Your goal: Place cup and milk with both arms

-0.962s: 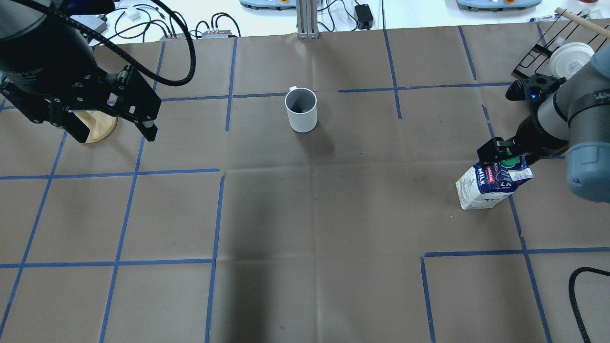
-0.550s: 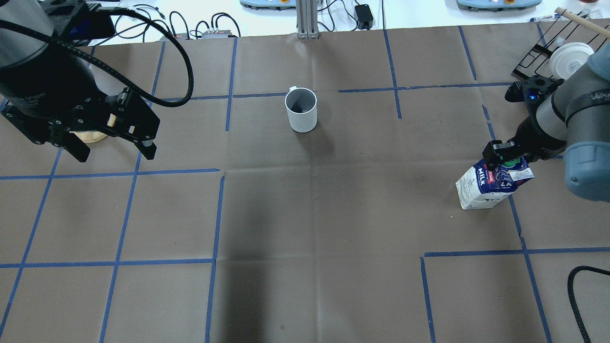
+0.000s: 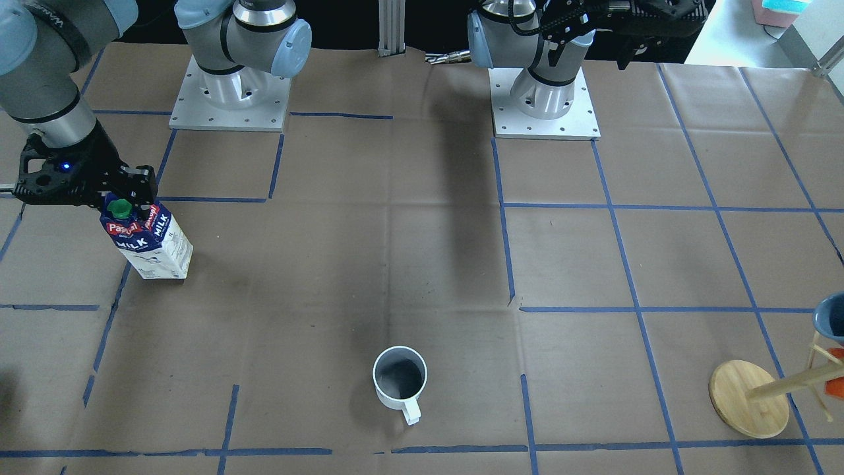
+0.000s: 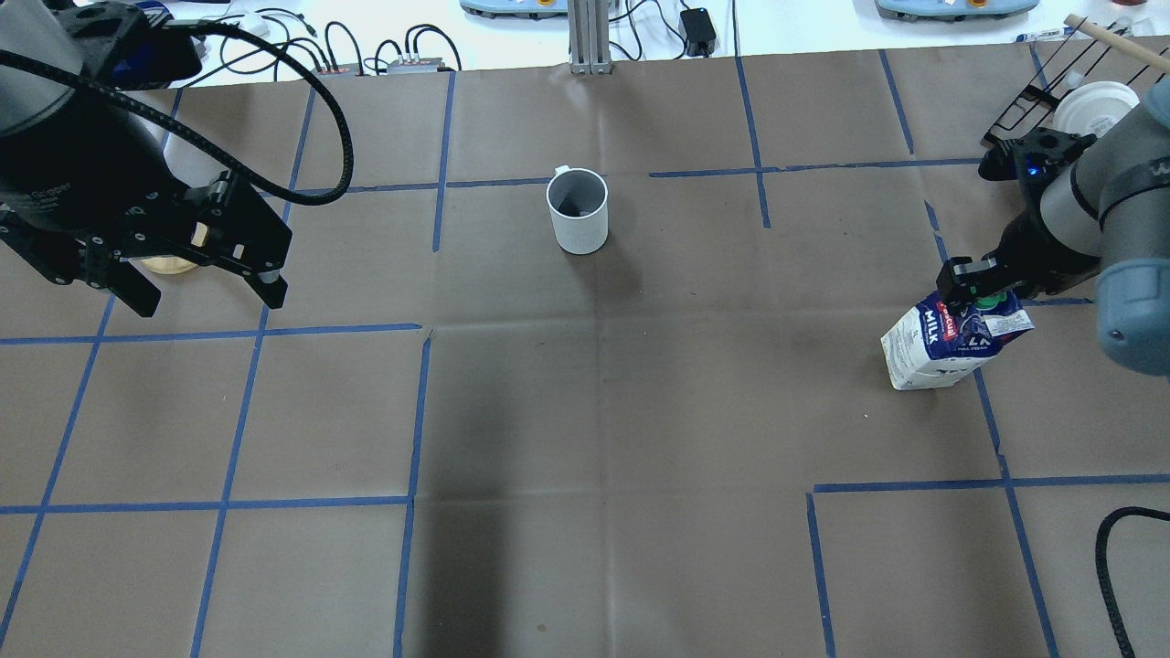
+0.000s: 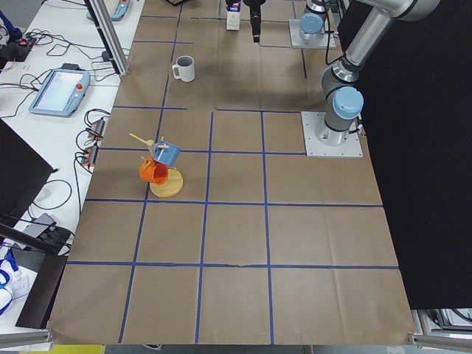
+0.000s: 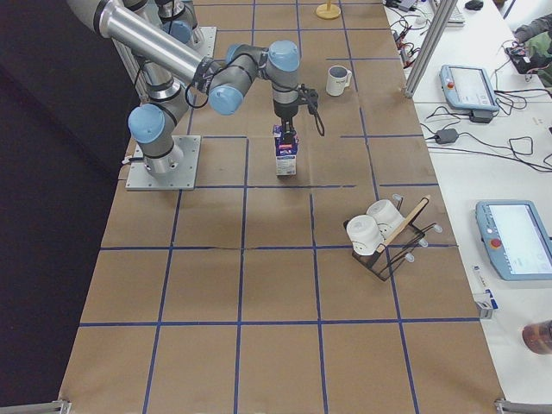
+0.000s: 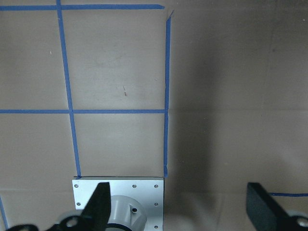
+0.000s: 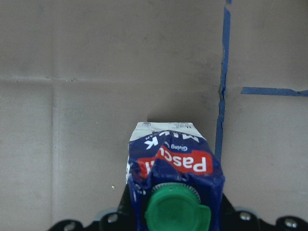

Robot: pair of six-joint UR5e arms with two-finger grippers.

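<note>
The white cup (image 4: 578, 215) stands upright and alone at the table's middle back, its handle pointing away from the robot; it also shows in the front view (image 3: 399, 379). The milk carton (image 4: 941, 345) is at the right, tilted, with its green cap up. My right gripper (image 4: 974, 285) is shut on the carton's gable top; the right wrist view shows the carton (image 8: 175, 166) between the jaws. I cannot tell whether its base touches the table. My left gripper (image 4: 203, 297) is open and empty, high over the table's left side, far from the cup.
A wooden mug tree (image 3: 748, 399) with a blue and an orange mug (image 5: 153, 171) stands at the far left, partly behind my left gripper. A wire rack with white cups (image 4: 1092, 111) is at the back right. The arms' base plates (image 3: 544, 99) are at the robot's edge.
My right gripper has moved the milk carton slightly right and away from the robot. My left gripper has drifted left, still open. The cup has not moved.
</note>
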